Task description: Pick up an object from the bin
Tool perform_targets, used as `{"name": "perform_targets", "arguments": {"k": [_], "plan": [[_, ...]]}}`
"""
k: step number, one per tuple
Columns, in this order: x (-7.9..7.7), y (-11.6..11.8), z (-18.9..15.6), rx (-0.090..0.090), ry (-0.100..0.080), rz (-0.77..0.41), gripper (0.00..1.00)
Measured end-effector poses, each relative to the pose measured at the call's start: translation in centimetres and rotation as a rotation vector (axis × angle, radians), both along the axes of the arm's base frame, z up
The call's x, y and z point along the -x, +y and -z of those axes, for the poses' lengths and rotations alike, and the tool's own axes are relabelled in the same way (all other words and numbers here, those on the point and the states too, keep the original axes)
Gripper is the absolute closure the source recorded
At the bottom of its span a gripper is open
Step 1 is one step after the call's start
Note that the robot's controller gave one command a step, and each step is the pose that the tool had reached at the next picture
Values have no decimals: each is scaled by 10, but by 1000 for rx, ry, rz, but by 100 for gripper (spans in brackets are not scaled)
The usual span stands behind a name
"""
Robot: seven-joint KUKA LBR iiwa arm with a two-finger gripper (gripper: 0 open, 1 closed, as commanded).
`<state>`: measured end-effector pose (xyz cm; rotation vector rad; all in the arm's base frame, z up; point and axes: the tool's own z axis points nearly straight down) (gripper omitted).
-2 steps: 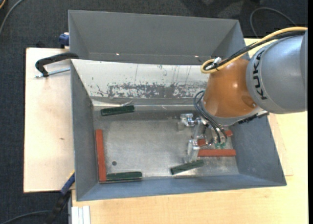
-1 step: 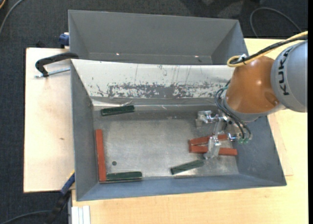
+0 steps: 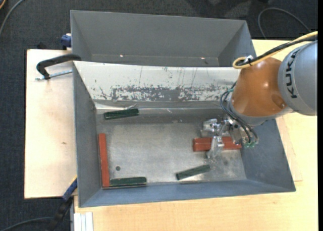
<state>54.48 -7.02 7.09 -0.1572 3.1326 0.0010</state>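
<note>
End effector [image 3: 217, 149] low over middle of flat red block [image 3: 201, 145].

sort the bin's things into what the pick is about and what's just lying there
In the job: gripper, down over the red block at the floor's right.
Lying about: dark green bar by the back wall; dark green bar at front left; dark green bar in front of the gripper; red strip along the left wall.

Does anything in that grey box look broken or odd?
The bin's back wall stands out: a band of dark scuffs and scratches runs across it, like worn paint. Otherwise, a red block lies under the gripper and a green bar sits askew near the front; nothing looks broken.
</note>
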Motion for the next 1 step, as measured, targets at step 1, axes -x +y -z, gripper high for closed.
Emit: {"name": "perform_targets", "arguments": {"k": [1], "plan": [[1, -12, -124, 3, -9, -130, 100]]}}
